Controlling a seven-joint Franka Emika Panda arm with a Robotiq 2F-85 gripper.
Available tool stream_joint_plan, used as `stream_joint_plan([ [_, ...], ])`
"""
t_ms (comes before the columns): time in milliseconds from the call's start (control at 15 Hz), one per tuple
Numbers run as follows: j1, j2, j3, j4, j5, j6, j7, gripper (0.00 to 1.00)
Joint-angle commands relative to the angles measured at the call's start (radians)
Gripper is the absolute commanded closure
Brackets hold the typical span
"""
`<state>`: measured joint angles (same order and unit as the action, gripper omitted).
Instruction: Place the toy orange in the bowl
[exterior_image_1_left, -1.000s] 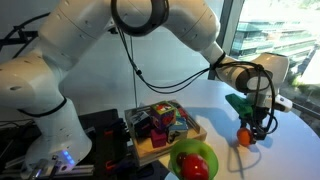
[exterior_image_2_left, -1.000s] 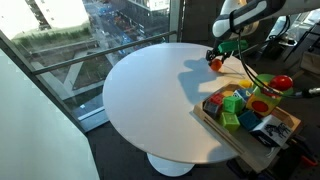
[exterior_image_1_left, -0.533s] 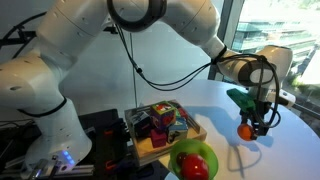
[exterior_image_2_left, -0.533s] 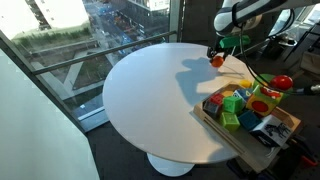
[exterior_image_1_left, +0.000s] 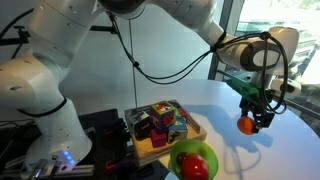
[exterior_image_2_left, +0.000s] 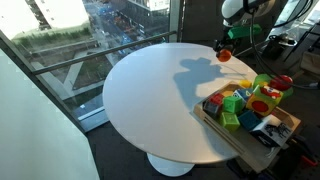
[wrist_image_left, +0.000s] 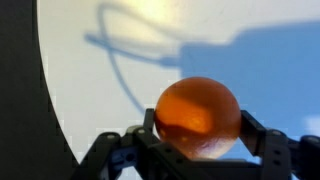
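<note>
My gripper (exterior_image_1_left: 250, 121) is shut on the toy orange (exterior_image_1_left: 245, 125), a small round orange-red ball, and holds it in the air above the white round table (exterior_image_1_left: 285, 150). In the wrist view the toy orange (wrist_image_left: 197, 116) fills the space between the two dark fingers (wrist_image_left: 200, 140). It also shows in an exterior view (exterior_image_2_left: 224, 55), held above the table's far side. The lime-green bowl (exterior_image_1_left: 196, 160) stands at the table's edge next to the wooden tray, with a darker red round item (exterior_image_1_left: 195, 167) in it. The bowl is below and to the left of the gripper.
A wooden tray (exterior_image_1_left: 163, 127) of multicoloured toy blocks sits by the bowl; it also shows in an exterior view (exterior_image_2_left: 243, 111). The robot's white base (exterior_image_1_left: 45, 120) stands beside the table. Windows lie behind. The white tabletop (exterior_image_2_left: 160, 95) spreads wide.
My gripper has lifted the toy orange up off the table and carries it higher than before. The bowl and tray have not moved.
</note>
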<state>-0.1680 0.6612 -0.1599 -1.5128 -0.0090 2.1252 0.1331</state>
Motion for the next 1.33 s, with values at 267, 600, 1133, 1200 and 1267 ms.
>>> stream_joint_plan([
  [267, 0.014, -0.214, -0.015, -0.269, -0.091, 0.041, -0.054, 0.44],
  [600, 0.02, -0.298, -0.013, -0.401, -0.134, 0.077, -0.084, 0.44],
  [1133, -0.011, -0.492, -0.044, -0.598, -0.224, 0.06, -0.218, 0.44],
  [1200, -0.014, -0.511, -0.048, -0.616, -0.236, 0.059, -0.23, 0.44],
  [1267, -0.015, -0.528, -0.05, -0.633, -0.247, 0.057, -0.242, 0.44],
])
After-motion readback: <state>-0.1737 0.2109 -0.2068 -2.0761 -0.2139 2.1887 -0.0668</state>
